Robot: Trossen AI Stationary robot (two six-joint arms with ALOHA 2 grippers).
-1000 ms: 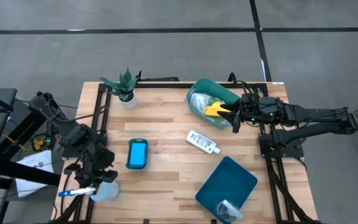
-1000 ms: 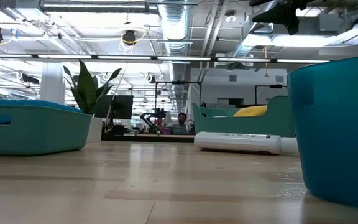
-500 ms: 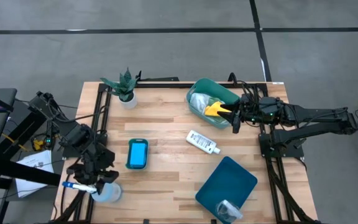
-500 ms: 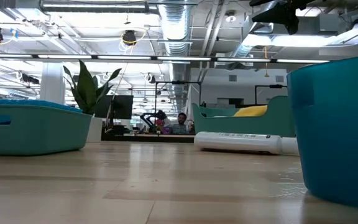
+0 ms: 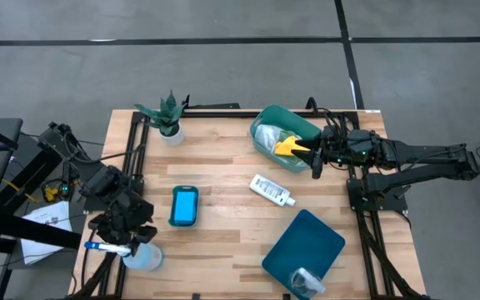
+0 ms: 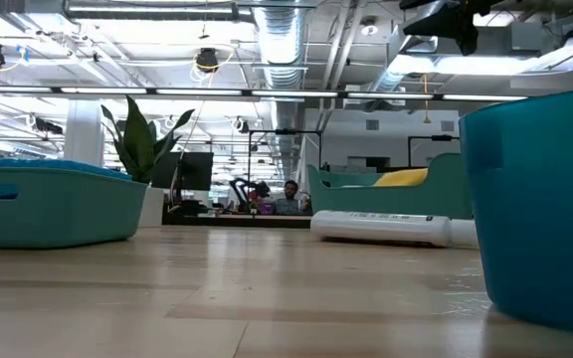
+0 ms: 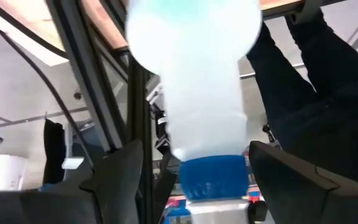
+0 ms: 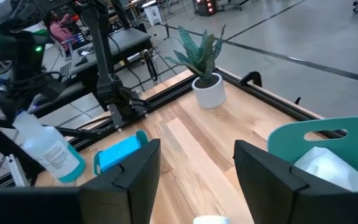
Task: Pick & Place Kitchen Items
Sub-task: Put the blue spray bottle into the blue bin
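Standing at the bench's front left corner: pale-blue spray bottle (image 5: 142,256), blue nozzle poking off the left edge. Hovering right over it: left gripper (image 5: 123,236), fingers (image 7: 120,180) spreading wide on either side of the bottle neck, whether touching it impossible to tell. Lying flat near the bench's middle: blue sponge (image 5: 184,205) and small white bottle (image 5: 272,189). Waiting at the back right corner: right gripper (image 5: 315,156), fingers parted and gripping nothing, just beside the teal tub (image 5: 267,117) containing a yellow cloth (image 5: 287,145).
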